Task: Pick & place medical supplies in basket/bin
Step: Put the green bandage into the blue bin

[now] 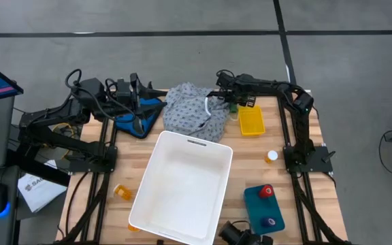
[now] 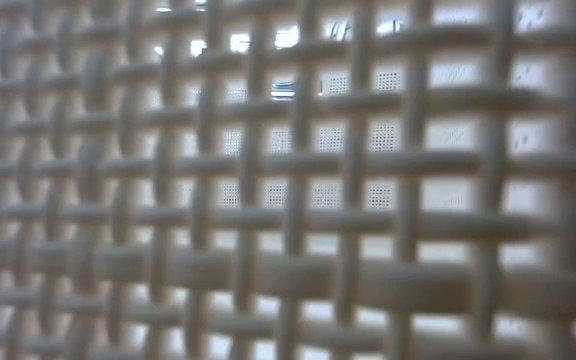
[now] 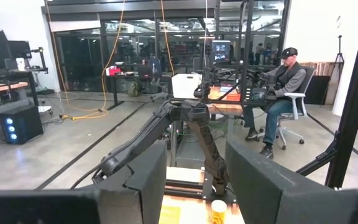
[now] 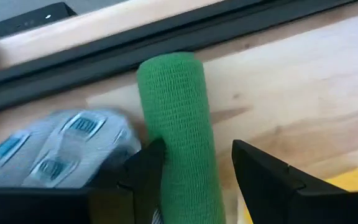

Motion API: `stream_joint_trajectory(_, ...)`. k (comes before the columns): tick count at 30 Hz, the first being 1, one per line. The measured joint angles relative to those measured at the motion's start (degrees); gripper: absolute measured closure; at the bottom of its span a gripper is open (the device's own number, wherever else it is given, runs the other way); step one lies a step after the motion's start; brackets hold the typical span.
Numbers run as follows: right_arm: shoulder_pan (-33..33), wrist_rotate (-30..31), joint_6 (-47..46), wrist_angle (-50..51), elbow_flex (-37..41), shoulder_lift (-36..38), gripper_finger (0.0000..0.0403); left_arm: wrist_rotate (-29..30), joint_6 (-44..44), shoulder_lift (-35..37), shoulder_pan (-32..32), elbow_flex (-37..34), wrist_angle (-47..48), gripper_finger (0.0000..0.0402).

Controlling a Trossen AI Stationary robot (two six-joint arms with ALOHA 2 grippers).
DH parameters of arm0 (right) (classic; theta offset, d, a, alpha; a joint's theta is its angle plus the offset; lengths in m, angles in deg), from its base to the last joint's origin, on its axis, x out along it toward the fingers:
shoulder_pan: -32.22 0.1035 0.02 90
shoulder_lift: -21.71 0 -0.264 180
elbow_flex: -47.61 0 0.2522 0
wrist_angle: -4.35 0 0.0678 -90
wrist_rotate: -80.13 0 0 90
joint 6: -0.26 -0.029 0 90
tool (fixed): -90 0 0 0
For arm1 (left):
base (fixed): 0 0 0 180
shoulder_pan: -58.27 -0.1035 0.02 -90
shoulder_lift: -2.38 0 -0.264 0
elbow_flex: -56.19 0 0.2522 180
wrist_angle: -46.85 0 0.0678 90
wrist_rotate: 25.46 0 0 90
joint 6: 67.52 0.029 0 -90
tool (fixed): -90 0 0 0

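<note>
1. Wooden table [image 1: 305, 204]: carries everything noted below; both arms reach in over its far half.
2. White bin [image 1: 182, 187]: sits mid-table, on the near side of both grippers. Nothing can be made out inside it. Its woven wall [image 2: 288, 200] fills the low view.
3. Grey-white dotted garment [image 1: 194, 109]: crumpled at the bin's far edge, between the two grippers, just left of the right gripper; a fold shows in the right wrist view [image 4: 55, 149].
4. Blue cloth [image 1: 138, 116]: lies under the left gripper, just left of the garment.
5. Teal tray [image 1: 256, 204]: near-right part of the table, well away from the right gripper; holds a red cylinder [image 1: 267, 192] and a purple cylinder [image 1: 271, 222].
6. Yellow tray [image 1: 251, 121]: just beside the right gripper, on its near side.
7. Left gripper [image 1: 136, 103]: raised over the blue cloth, pointed level across the room; fingers [image 3: 148, 180] parted, nothing between them.
8. Right gripper [image 4: 194, 165]: low at the table's far edge; fingers parted on either side of the green cylinder [image 4: 176, 118], which lies on the wood. Contact cannot be told.
9. Orange pill bottles: one [image 1: 123, 192] left of the bin, one [image 1: 271, 156] near the right arm's base.
</note>
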Motion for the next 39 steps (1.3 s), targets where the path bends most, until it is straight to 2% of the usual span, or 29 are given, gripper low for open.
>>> stream_joint_trajectory(12, 0.75, -3.01, 0.06, -1.48, 0.14, -0.11, 0.0208, -0.79, -0.11, 0.0, 0.0, 0.0, -0.21, 0.0247)
stream_joint_trajectory(20, 0.8, -3.91, 0.82, -1.58, 0.17, -0.11, 0.0231, -1.54, -0.17, 0.02, 0.0, 0.0, -0.56, 0.0247)
stream_joint_trajectory(29, 0.83, -2.02, 1.7, -0.67, 0.17, -0.11, 0.0294, -1.62, -0.2, 0.02, 0.2, 0.0, -0.54, 0.0247)
stream_joint_trajectory(39, 1.63, 3.0, 4.05, -0.53, 0.17, 4.75, 0.03, -1.62, -0.2, 0.02, 0.2, 0.0, -0.41, 0.0247)
